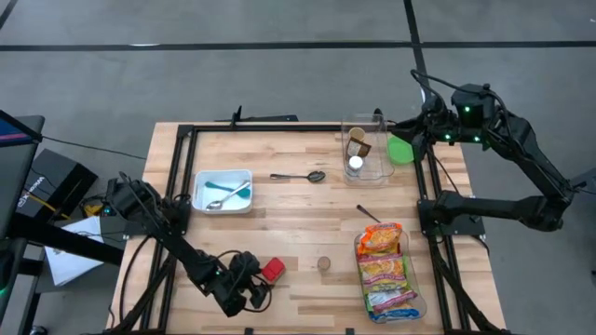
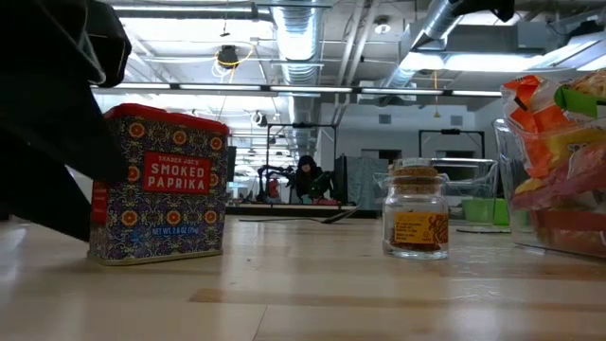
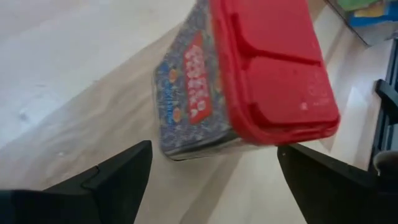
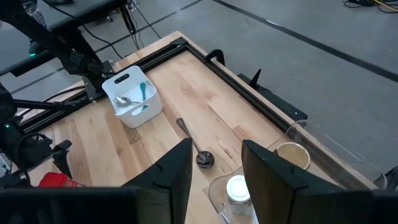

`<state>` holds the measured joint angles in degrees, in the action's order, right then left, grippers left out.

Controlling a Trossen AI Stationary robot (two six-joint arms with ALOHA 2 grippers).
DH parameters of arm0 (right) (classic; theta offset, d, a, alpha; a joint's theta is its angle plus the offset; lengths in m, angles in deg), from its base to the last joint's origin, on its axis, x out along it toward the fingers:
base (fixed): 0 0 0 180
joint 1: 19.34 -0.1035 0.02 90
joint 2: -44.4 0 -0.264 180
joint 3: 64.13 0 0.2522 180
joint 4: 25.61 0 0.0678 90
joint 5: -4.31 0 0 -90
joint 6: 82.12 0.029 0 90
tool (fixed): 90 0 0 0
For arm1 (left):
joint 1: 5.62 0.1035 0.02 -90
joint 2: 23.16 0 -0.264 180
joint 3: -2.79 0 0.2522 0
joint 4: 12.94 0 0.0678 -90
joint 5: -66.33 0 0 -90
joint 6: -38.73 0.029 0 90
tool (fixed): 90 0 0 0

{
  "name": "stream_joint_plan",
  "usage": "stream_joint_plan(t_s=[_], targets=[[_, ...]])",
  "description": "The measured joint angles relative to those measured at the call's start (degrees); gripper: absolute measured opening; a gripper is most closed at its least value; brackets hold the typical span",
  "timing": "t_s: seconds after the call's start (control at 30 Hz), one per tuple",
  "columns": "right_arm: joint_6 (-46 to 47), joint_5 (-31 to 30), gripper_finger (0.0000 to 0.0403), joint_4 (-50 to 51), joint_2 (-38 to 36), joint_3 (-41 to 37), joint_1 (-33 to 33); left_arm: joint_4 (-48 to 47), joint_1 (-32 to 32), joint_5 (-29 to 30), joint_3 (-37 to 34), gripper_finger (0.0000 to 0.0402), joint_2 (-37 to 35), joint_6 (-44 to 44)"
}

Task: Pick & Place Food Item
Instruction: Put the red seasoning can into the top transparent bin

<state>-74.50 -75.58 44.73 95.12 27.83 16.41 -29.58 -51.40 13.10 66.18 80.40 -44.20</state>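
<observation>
Paprika tin (image 3: 242, 81) stands upright on the table (image 1: 298, 205), right ahead of the left gripper (image 3: 208, 165), whose fingers are spread wide either side of it, touching nothing. Left arm's way closer; right gripper (image 4: 214, 165) is half-open and empty, way over by the clear bin (image 1: 365, 154).

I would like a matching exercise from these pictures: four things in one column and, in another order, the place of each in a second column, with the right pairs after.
Things
1. red-lidded patterned smoked paprika tin
2. small glass spice jar with cork lid
3. dark metal spoon
4. orange snack packets

Places
A. inside the clear plastic bin on the table's right side
B. lying on bare wood between the white tray and the clear container
C. upright right before the open left pincer
D. standing alone on the wood near the table's front edge

Pairs: 1-C, 2-D, 3-B, 4-A
</observation>
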Motion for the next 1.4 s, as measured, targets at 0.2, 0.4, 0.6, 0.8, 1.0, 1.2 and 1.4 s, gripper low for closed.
stream_joint_plan(t_s=[0.2, 0.4, 0.6, 0.8, 1.0, 1.2, 1.4], targets=[[0.0, 0.0, 0.0133, 0.0, 0.0, 0.0, 0.0, 0.4, 0.3, 2.9, 0.0, 0.0329, 0.2, 0.8], [0.0, 0.0, 0.0133, 0.0, 0.0, 0.0, 0.0, 0.4, 1.0, 3.3, 0.0, 0.031, 0.2, 3.6], [-0.8, 0.0, 0.0134, 0.0, 0.0, 0.0, 0.0, 1.4, 2.5, 3.2, -0.8, 0.0243, 0.2, 4.7], [-4.5, 2.1, 0.0133, -0.3, 0.0, 0.0, -0.1, 5.2, 3.7, 2.9, -1.7, 0.0154, 0.0, 7.5], [-8.1, 7.4, 0.0133, -2.6, 0.2, 0.0, -0.1, 6.5, 6.3, 0.3, -1.7, 0.0154, -3.3, 16.4], [-12.9, 19.0, 0.0134, -9.2, 3.3, 0.1, -0.2, 6.2, 12.8, -8.1, -1.6, 0.0154, -9.9, 31.6], [-16.1, 27.2, 0.0137, -13.1, 11.6, 1.0, -3.4, 4.7, 24.5, -24.8, -1.6, 0.0154, -18.9, 46.2]])
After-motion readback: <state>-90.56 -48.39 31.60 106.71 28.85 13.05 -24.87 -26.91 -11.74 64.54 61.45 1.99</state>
